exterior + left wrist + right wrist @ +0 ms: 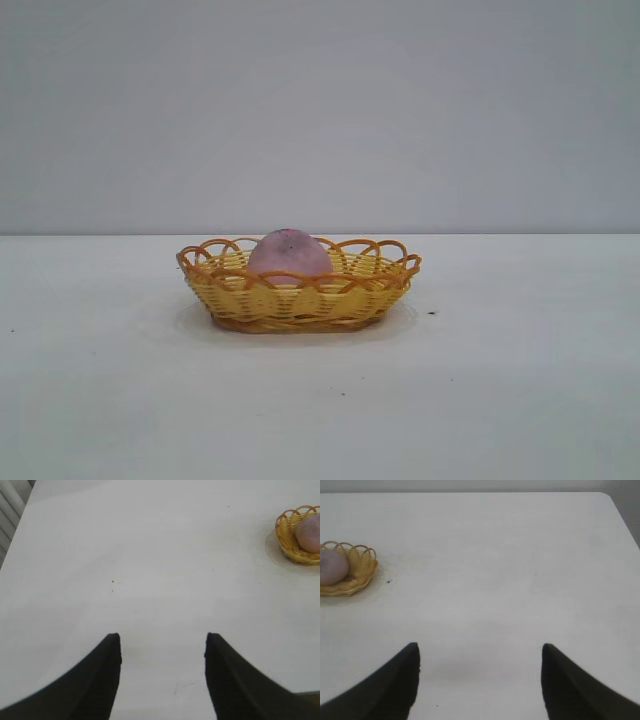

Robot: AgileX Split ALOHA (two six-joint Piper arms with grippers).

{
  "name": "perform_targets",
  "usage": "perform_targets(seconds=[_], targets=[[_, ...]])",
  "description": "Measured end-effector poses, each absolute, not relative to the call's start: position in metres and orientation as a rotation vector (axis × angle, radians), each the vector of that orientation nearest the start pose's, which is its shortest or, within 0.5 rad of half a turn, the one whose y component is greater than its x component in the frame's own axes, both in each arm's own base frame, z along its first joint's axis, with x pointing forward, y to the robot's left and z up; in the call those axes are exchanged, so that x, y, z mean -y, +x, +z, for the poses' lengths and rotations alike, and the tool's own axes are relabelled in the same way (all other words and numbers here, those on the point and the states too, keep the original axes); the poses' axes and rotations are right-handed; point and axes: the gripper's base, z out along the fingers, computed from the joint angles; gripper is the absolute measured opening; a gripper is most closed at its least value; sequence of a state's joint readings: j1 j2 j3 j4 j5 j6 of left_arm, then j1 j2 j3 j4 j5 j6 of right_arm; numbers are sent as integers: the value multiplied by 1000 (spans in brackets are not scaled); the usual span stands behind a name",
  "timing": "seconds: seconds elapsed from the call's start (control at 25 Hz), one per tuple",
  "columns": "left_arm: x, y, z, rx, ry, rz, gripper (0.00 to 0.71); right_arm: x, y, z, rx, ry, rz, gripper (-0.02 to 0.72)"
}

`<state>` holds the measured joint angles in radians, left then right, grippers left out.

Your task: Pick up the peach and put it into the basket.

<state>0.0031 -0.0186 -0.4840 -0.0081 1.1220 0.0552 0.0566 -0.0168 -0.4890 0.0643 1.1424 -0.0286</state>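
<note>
The pink-mauve peach (288,254) lies inside the yellow wicker basket (300,300) in the middle of the table. Both also show in the left wrist view, peach (309,532) in basket (287,536), and in the right wrist view, peach (331,566) in basket (362,565). My left gripper (162,640) is open and empty, over bare table far from the basket. My right gripper (480,650) is open and empty, also far from the basket. Neither gripper shows in the exterior view.
The white table (520,400) has a few small dark specks (431,313). A grey wall stands behind it. The table's far edge and a rounded corner (607,497) show in the right wrist view.
</note>
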Motion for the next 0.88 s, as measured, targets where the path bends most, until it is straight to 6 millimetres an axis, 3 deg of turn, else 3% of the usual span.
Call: perform_targets(seconds=[0.88], targets=[[1,-9,268,-2102,72,16,329,-5,-10,268,-2118,-97,95,444]])
